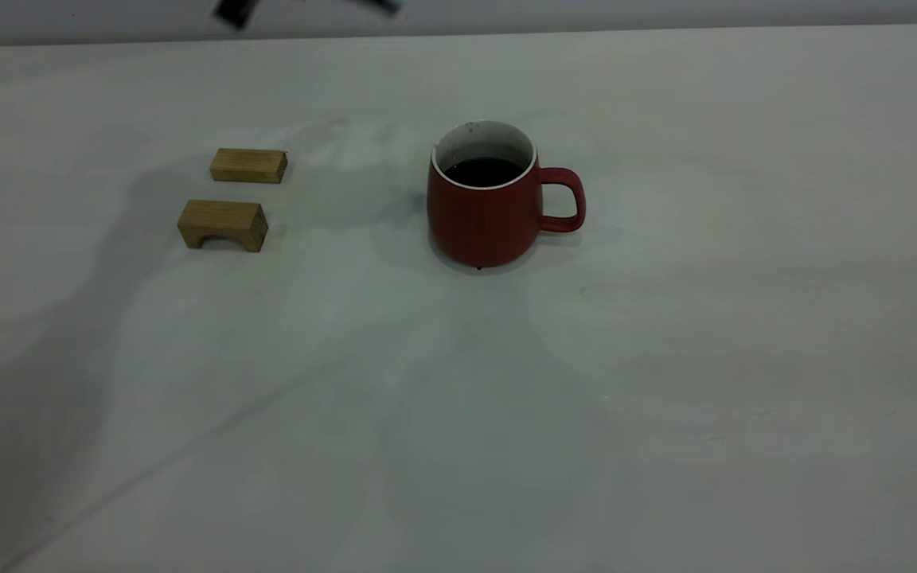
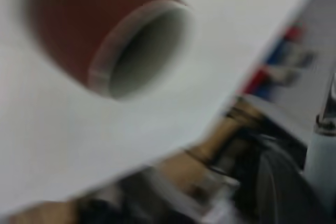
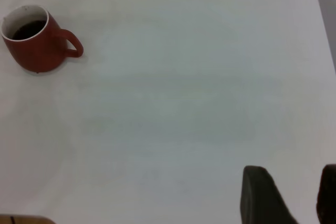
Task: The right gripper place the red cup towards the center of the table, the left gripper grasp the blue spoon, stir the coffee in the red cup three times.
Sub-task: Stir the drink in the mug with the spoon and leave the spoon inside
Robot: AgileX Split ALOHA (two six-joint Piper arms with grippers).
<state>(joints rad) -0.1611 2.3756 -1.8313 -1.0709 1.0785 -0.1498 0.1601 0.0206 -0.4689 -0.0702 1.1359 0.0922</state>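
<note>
The red cup (image 1: 490, 208) stands upright near the middle of the table (image 1: 665, 358), handle to the right, with dark coffee (image 1: 484, 169) inside. In the blurred left wrist view the red cup (image 2: 100, 30) lies at the upper left and apart. A pale blue-white handle with a metal neck, the blue spoon (image 2: 321, 153), hangs close to the camera off the table, so my left gripper (image 2: 310, 182) reads as shut on it. My right gripper (image 3: 294, 198) is open and empty, far from the red cup (image 3: 34, 40). In the exterior view the spoon is out of view.
Two tan wooden blocks sit left of the cup, a flat one (image 1: 248, 165) and an arched one (image 1: 223, 224). A dark blurred piece of an arm (image 1: 234, 11) shows at the top edge. Clutter lies beyond the table's edge (image 2: 210, 161).
</note>
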